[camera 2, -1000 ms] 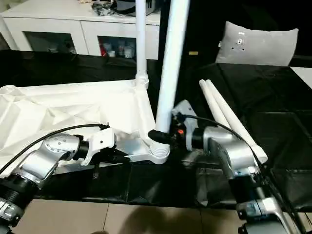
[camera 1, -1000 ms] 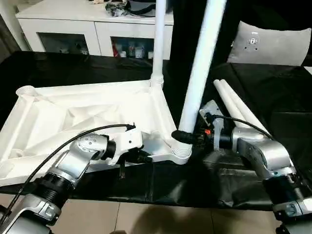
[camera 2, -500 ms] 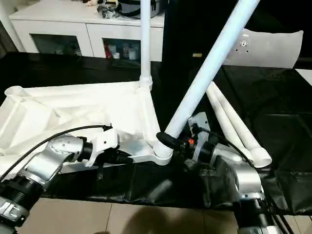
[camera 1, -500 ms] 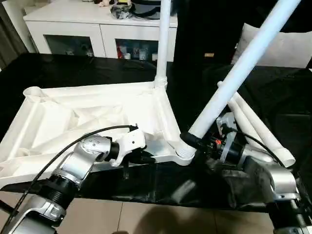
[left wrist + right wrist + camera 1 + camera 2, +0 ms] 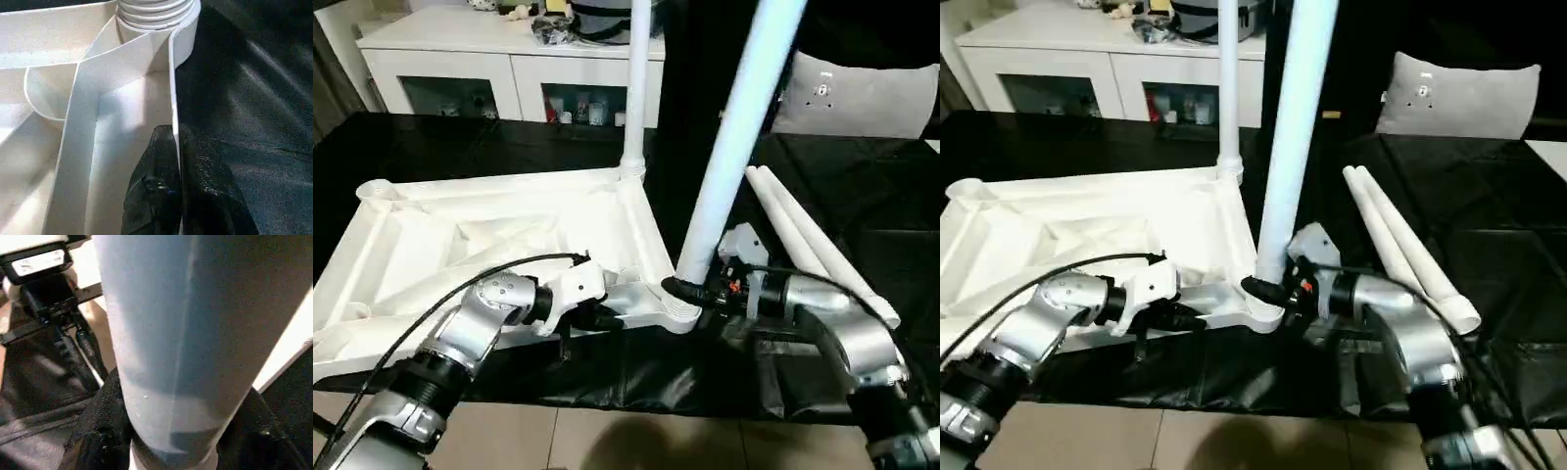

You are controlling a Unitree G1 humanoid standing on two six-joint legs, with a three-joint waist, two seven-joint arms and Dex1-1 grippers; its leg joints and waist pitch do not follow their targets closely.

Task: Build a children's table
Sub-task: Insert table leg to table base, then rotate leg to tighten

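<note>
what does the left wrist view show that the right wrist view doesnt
Left wrist view alone: the left pincer shut on the tabletop's thin edge wall, with the ribbed underside and the threaded corner socket ahead.

Right wrist view alone: the right pincer closed around the base of a white leg, with the left pincer's black fingers behind.

Both share the black cloth.

smooth white plastic table top [image 5: 509, 235]; glossy black cloth [image 5: 862, 196].

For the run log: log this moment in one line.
left gripper: shut on tabletop rim | right gripper: shut on leg at corner socket
</note>
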